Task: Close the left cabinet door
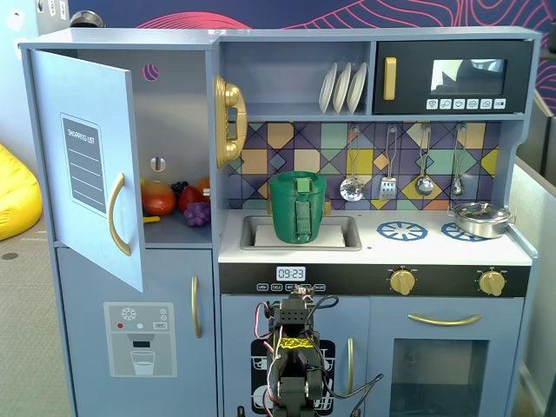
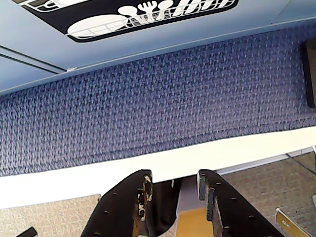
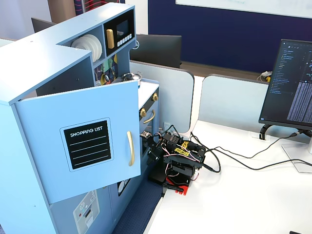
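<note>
The left cabinet door (image 1: 87, 165) is light blue with a black "SHOPPING LIST" panel and a curved gold handle (image 1: 115, 213). It stands wide open, swung out from the cabinet's upper left; it also shows in the other fixed view (image 3: 83, 146). My arm (image 3: 178, 158) sits folded low on the white table in front of the kitchen, well below and to the right of the door. In the wrist view my gripper (image 2: 174, 174) points down over the table edge and blue carpet, jaws a little apart and empty.
Toy fruit (image 1: 178, 201) lies on the shelf behind the open door. Below is a door with a dispenser graphic (image 1: 139, 339). A green basket (image 1: 298, 207) sits in the sink. Cables (image 3: 234, 163) and a monitor (image 3: 290, 85) are on the table.
</note>
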`<state>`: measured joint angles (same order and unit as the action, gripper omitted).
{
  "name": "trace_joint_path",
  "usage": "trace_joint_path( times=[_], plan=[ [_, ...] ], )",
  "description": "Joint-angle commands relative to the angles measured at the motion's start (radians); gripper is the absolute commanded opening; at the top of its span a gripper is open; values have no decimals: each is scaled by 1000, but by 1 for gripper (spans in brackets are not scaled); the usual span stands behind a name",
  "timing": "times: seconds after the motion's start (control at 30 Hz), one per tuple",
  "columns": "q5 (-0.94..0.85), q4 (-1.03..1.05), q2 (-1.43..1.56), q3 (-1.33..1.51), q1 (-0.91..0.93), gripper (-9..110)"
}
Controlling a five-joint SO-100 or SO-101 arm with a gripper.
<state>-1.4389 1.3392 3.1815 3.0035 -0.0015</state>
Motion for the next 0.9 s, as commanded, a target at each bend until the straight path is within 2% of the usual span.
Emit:
trace_joint_path(
  times=[0.0, 0.37, 0.5, 0.57, 0.67, 0.87],
  plan=[
    [-109, 193, -2, -6, 32, 0],
    [-101, 193, -2, -6, 23, 0],
    [-155, 144, -5, -11, -72, 0],
    [-195, 74, -6, -55, -209, 0],
    [-265, -84, -3, -152, -548, 0],
    [-373, -658, -43, -204, -1262, 0]
  ],
)
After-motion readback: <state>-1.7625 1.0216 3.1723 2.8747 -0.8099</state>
